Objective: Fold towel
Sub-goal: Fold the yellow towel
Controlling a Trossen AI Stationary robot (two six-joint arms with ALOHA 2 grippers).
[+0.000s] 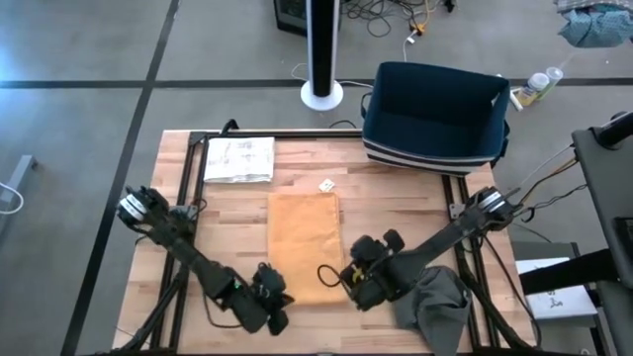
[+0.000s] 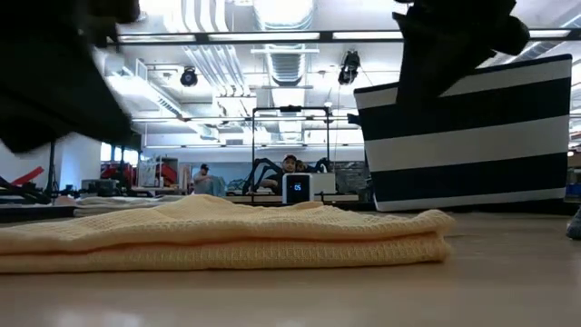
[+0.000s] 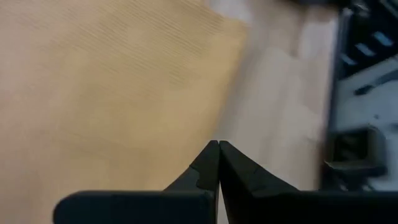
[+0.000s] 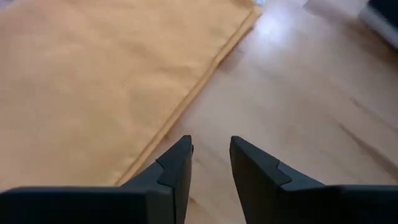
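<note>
Yellow towel (image 1: pixel 305 247) lies folded into a narrow rectangle at the middle of the wooden surface (image 1: pixel 415 203), nothing holding it. Left pincer (image 1: pixel 274 314) sits pressed shut by the towel's near left corner, while the right pincer (image 1: pixel 348 282) hovers at the near right edge with its fingers (image 4: pixel 177 168) parted and empty. A striped bin (image 1: pixel 435 117) stands at the far right.

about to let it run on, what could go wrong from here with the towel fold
The right gripper hangs open, empty, at the folded yellow towel's edge; a swipe could lift the top layer and undo the fold. The left gripper is shut just off the near-left corner and might drag it askew. The grey cloth under the right arm could get caught.
</note>
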